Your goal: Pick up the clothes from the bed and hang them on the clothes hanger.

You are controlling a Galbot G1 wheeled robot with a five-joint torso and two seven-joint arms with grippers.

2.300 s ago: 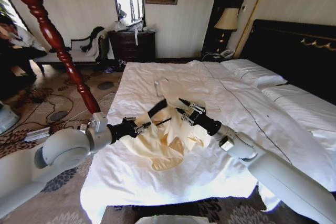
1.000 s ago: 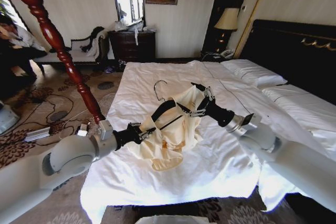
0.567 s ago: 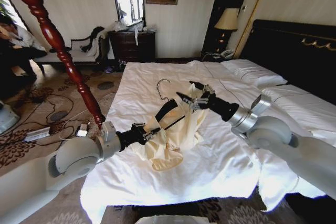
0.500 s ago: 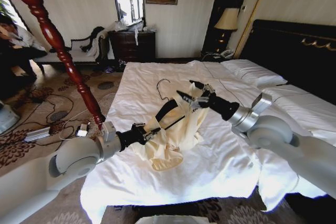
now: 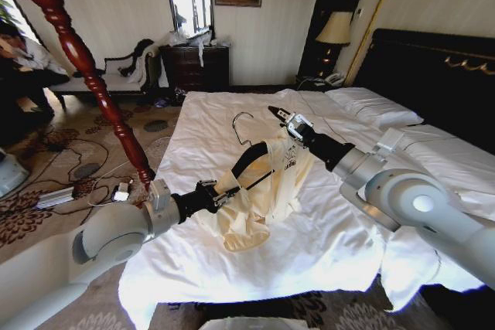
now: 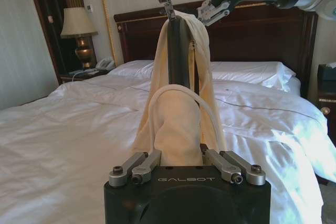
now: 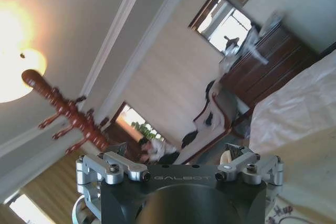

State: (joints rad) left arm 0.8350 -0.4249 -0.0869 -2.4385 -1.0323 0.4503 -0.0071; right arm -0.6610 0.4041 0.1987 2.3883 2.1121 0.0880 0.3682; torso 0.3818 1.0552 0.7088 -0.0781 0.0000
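From the head we look down across the wide white-sheeted bed (image 5: pixel 325 229); our left wrist camera faces its black headboard (image 6: pixel 262 30); the right wrist camera tilts toward the ceiling.

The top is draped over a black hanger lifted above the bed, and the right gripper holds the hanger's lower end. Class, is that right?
Not quite. The head view shows the left gripper at the lower end of the hanger; the right gripper is up by the top, above the bed.

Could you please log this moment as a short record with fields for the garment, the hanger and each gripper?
clothes: cream top draped over the hanger, lower part on the bed
clothes hanger: black, tilted, hook uppermost
left gripper: shut on the hanger's low end
right gripper: open, above the top's upper end
coat stand: beside the bed
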